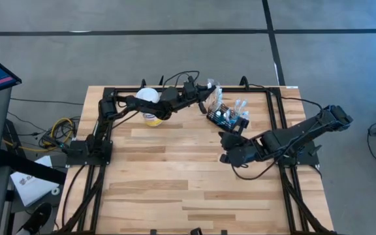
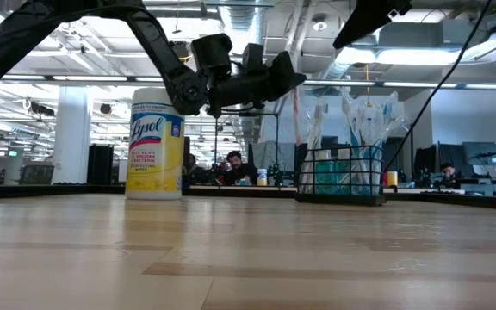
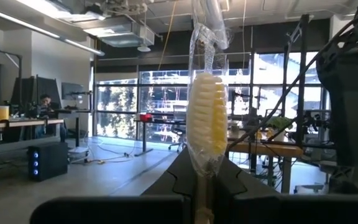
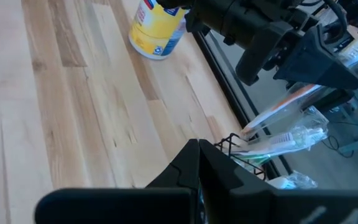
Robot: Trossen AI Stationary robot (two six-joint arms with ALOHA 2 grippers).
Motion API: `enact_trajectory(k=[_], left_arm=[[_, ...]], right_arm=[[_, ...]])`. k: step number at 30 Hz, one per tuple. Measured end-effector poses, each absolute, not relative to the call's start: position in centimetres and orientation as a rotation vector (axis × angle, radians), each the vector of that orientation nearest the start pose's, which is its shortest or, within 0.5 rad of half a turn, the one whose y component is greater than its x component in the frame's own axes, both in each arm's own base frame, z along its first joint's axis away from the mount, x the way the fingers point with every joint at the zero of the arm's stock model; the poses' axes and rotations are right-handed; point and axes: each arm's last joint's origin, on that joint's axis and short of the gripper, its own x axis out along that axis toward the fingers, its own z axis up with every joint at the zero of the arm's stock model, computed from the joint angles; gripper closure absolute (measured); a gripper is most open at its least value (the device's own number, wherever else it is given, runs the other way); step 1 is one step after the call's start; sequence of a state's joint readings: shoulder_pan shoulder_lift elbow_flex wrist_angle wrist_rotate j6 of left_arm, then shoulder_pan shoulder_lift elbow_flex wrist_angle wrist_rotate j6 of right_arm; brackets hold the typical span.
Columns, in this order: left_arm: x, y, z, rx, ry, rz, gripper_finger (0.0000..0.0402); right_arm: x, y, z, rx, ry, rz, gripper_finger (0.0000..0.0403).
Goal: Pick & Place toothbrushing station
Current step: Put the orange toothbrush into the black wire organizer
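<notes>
The black wire-mesh caddy (image 1: 228, 117) stands on the table at the far right with several wrapped toothbrushes upright in it; it also shows in the low view (image 2: 343, 176). My left gripper (image 1: 206, 98) hovers just left of the caddy, above the table (image 2: 269, 82), shut on a toothbrush in a clear wrapper (image 3: 207, 118). My right gripper (image 1: 226, 138) is raised on the near side of the caddy, shut and empty (image 4: 196, 149); the caddy's corner (image 4: 238, 144) lies just beyond its fingertips. My left gripper pinches the wrapped toothbrush between its two fingers (image 3: 182, 177) at the handle just below the bristle head (image 3: 202, 186). The head and the wrapper's loose end stick out past the fingertips. The toothbrush is lifted clear of the table.
A yellow canister with a white lid (image 1: 150, 108) stands under the left arm at the far left of the table (image 2: 155, 142). Black frame rails (image 1: 276, 124) run along the table's sides. Bare wood (image 1: 175, 176) fills the near half. People sit in the room behind.
</notes>
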State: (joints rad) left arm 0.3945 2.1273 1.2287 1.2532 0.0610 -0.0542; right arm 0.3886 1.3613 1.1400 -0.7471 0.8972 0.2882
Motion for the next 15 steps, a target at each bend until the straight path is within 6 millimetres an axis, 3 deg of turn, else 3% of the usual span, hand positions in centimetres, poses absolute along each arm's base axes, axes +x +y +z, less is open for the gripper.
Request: enact_trajectory(k=[8,15], left_arm=[[43.2,16.0,20.0,0.046,-0.352,0.298,0.0397],[44.3,16.2,19.2,0.074,-0.342,0.318,0.0397]], right_arm=[[25.5,7.8,29.6,-0.314,0.703,-0.570,0.0403],[25.4,8.1,29.5,-0.322,0.707,-0.560,0.0403]])
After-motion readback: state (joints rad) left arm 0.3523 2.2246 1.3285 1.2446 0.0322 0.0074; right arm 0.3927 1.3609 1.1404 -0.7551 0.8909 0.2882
